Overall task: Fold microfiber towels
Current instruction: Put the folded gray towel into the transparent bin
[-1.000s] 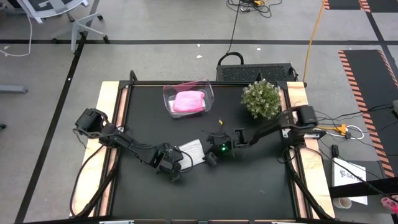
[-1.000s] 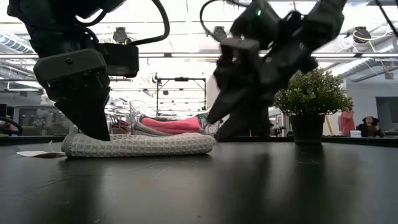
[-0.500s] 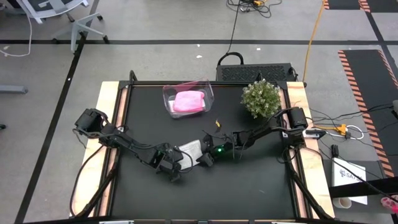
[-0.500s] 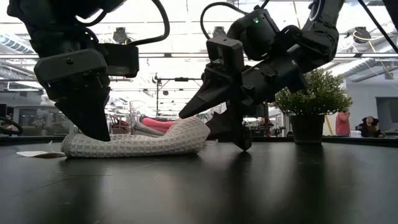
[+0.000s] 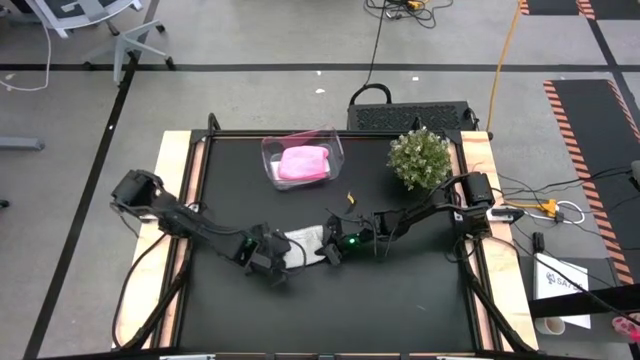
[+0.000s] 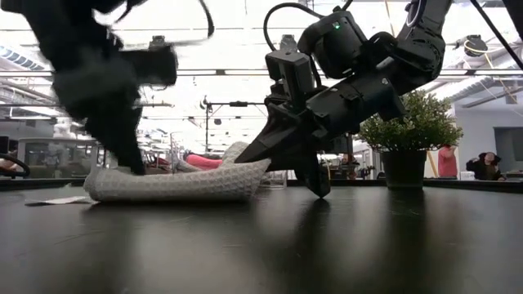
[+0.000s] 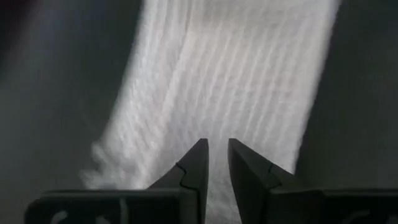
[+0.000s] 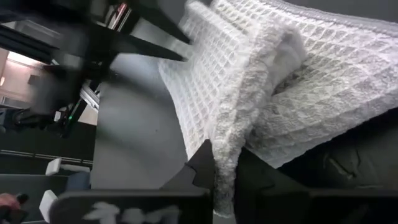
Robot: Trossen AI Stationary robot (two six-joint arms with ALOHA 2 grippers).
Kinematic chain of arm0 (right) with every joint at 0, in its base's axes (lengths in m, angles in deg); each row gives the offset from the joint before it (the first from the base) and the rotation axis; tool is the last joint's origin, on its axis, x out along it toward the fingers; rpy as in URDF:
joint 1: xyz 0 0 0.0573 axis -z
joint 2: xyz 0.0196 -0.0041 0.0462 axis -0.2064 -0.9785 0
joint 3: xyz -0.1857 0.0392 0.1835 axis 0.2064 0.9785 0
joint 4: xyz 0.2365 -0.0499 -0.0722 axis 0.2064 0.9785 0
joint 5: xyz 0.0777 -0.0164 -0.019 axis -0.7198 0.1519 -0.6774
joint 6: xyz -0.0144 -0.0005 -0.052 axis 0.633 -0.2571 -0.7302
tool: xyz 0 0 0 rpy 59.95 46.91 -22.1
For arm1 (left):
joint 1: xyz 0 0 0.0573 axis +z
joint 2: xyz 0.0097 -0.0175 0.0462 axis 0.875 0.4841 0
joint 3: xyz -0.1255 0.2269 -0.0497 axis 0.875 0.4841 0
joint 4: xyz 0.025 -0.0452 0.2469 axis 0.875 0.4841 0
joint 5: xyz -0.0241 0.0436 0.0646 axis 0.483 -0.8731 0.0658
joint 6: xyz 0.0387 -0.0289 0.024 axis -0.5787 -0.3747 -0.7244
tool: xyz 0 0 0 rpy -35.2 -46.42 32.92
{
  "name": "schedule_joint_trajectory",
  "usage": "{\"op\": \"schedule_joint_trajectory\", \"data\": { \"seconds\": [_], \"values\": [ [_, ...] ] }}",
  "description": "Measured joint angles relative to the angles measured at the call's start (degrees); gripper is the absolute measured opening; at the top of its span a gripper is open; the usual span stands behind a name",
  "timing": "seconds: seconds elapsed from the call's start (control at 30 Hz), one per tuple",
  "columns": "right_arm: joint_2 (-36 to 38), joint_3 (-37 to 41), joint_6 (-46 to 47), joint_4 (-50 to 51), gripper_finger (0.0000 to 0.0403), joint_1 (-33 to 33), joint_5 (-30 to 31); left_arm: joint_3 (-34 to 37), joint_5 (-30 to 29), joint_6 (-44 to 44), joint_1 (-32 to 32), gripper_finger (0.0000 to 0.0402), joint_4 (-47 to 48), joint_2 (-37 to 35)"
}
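While the right gripper (image 8: 224,180) pinches one raised edge of the white waffle-weave towel (image 5: 303,243) at mid-table, the left gripper (image 7: 214,163) sits nearly closed over the opposite end; whether it holds cloth I cannot tell. Risk: a thin pinch could slip if pulled across, or both arms could collide, being close. Pink towel (image 5: 303,162) lies in the clear bin (image 5: 335,150) at the far edge, potted plant (image 5: 420,158) beside it. Front of table (image 5: 400,300) offers open room.

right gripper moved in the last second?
Yes. In the high view the right gripper went left, farther from the potted plant, onto the white towel's edge, now pinched.
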Motion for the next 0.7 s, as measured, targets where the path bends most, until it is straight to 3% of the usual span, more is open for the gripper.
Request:
{"op": "schedule_joint_trajectory", "data": {
  "seconds": [0.1,0.3,0.5,0.7],
  "values": [
    [0.0,0.0,0.4,-0.1,0.002,0.0,0.0,-0.4,-1.8,-6.4,-1.5,0.0059,3.2,-3.7],
    [0.0,0.0,0.5,-0.2,0.0011,0.0,0.0,-0.3,-2.7,-27.9,-5.1,0.0019,10.8,-4.7],
    [0.0,0.1,0.7,-0.5,0.0013,0.0,1.2,-0.3,5.8,-29.0,-4.9,0.0005,11.0,-3.9],
    [0.0,0.1,1.1,-1.8,0.0013,0.0,1.8,-0.4,8.3,-28.3,-3.9,0.0067,9.8,-3.9]
  ]
}}
